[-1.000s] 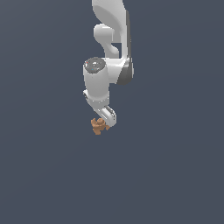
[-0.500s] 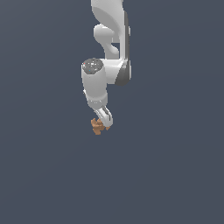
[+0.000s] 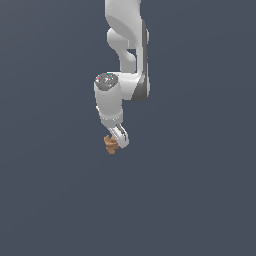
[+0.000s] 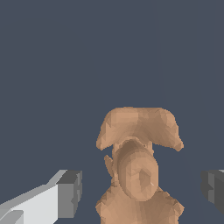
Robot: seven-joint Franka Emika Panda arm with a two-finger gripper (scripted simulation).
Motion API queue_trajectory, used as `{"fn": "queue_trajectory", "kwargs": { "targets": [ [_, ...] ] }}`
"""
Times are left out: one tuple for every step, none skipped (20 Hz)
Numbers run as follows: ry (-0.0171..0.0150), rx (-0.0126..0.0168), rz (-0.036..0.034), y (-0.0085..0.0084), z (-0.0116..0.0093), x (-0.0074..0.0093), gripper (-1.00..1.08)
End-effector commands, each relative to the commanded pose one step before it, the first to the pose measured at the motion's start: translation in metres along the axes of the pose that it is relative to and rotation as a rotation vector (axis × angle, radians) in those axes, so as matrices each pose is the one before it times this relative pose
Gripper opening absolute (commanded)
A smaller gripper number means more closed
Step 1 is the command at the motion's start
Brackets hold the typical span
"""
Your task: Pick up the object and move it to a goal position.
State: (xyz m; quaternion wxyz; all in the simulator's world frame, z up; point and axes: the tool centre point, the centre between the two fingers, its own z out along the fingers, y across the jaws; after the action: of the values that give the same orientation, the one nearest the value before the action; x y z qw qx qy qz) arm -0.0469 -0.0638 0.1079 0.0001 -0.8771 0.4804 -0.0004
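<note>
**Inspection: one gripper standing open around one object**

In the wrist view, the gripper [image 4: 141, 190] is showing two dark grey fingertips [image 4: 70, 193], one on each side of the frame, and both are standing clear of the object [image 4: 139, 168]. A visible gap is lying between each pad and the figure, so the jaws are spread and not pressing on anything. The object is sitting between the two fingers: one orange-brown, lumpy figure with a broad winged upper part, a rounded knob in the middle and a wider base cut by the frame edge.

In the exterior view, the gripper [image 3: 116, 143] is pointing downward with the object [image 3: 110, 144] showing at its tip, toward the exterior view's left side of the fingers. Whether the object is resting on the surface cannot be told from either picture.

Above, one white arm [image 3: 122, 75] is descending from the top of the frame.

The count is one arm, one gripper with two fingers, and one object. All of it is set against a plain dark blue-grey ground [image 3: 200, 200].
</note>
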Motion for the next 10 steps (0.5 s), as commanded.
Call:
{"fn": "queue_trajectory", "kwargs": {
  "targets": [
    [-0.00036,-0.001,0.00158,0.00086,0.01278,-0.00032,1.0],
    [0.0,0.0,0.0,-0.00006,0.0045,-0.00025,1.0],
    [0.00005,-0.00002,0.00098,0.00023,0.00387,0.00025,1.0],
    [0.0,0.0,0.0,-0.00017,0.00325,-0.0001,1.0],
    [0.0,0.0,0.0,-0.00022,0.00261,-0.00003,1.0],
    [-0.0002,0.00023,0.00062,0.0,0.00192,0.00032,1.0],
    [0.0,0.0,0.0,-0.00022,0.00133,0.00006,1.0],
    [0.0,0.0,0.0,-0.00016,0.00076,0.00006,1.0],
    [0.0,0.0,0.0,-0.00006,0.00025,0.00002,1.0],
    [0.0,0.0,0.0,0.0,0.0,0.0,-1.0]
  ]
}}
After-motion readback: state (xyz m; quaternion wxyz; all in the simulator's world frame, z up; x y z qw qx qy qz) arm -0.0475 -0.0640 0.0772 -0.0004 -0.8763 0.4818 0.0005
